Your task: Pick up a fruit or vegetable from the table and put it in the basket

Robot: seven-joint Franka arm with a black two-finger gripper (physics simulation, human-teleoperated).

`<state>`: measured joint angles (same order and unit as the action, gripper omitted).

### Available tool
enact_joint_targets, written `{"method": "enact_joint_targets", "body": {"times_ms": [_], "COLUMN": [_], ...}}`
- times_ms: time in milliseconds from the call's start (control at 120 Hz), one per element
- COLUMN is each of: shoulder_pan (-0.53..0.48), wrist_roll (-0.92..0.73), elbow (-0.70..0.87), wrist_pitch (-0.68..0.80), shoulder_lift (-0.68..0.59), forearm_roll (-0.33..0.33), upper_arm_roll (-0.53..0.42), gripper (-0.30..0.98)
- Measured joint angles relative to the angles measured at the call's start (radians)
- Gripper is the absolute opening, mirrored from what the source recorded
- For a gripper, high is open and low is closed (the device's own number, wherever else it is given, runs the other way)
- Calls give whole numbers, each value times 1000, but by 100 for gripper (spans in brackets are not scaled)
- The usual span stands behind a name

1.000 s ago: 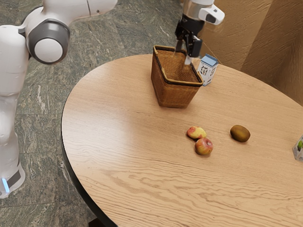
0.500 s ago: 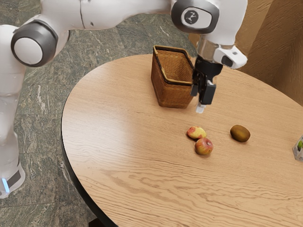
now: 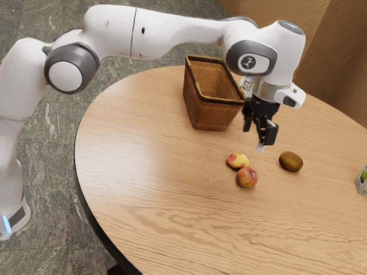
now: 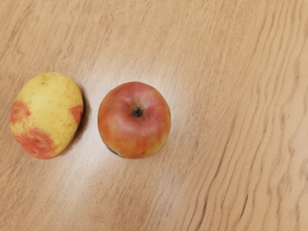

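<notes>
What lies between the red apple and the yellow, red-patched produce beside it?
A narrow strip of bare table separates the apple from the yellow produce; the wrist view shows this.

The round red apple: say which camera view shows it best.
The wrist view. It looks down on the round red apple, showing its full outline and the dark hollow at its stem. The exterior view shows it smaller, at a slant, on the pale wooden table, beside the oval yellow-and-red fruit.
</notes>
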<state>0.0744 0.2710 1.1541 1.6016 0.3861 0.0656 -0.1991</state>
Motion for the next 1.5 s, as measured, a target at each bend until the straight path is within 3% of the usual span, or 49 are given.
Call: {"method": "enact_joint_targets", "body": {"times_ms": [633, 1500], "shoulder_pan": [11, 18], "wrist_roll": [-31, -56], "elbow": [70, 126], "wrist_pitch": [175, 266], "shoulder_lift": [134, 177], "forearm_roll": [19, 13], "upper_arm_roll": [54, 69], "gripper": [69, 69]}}
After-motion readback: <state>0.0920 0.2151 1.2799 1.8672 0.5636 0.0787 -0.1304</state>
